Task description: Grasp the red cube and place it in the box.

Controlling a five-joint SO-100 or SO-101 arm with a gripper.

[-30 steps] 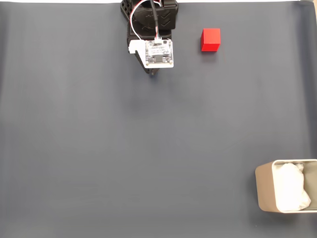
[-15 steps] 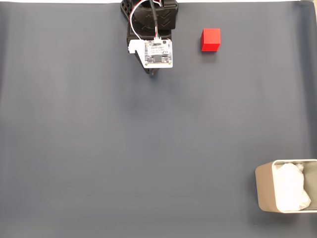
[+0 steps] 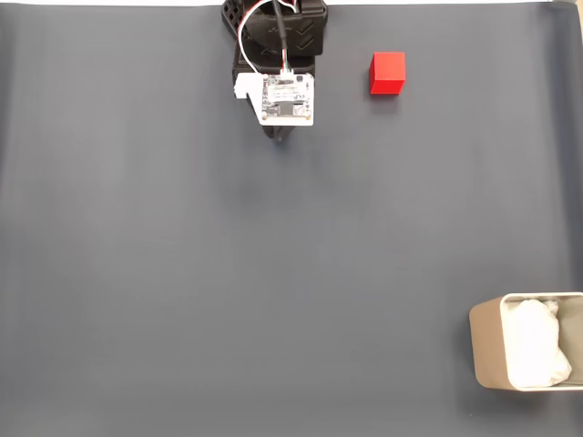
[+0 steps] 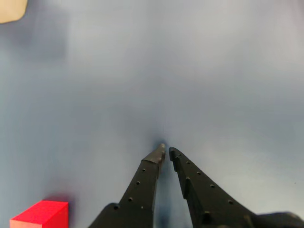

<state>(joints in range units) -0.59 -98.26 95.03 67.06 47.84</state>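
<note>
A dark grey mat (image 3: 182, 273) is covering the table. The red cube (image 3: 387, 73) is sitting upper right, the box (image 3: 487, 355) lower right. The gripper (image 4: 166, 153) is resting with fingers together; left closed, it risks knocking the cube away.

This looks like a small robot test bench, the kind set up in a lab or a hobby workspace, though nothing marks it as one or the other. A smooth dark grey-blue mat (image 3: 228, 273) covers the whole work surface in the fixed view, with a strip of white showing along its top edge. A black arm (image 3: 278, 36) stands at the top of the mat, with red and white wires looping over it and a bare white circuit board (image 3: 288, 98) mounted on it. The only props are a plain red cube (image 3: 387, 73) and a beige box (image 3: 524, 353) lined with white paper.
</note>
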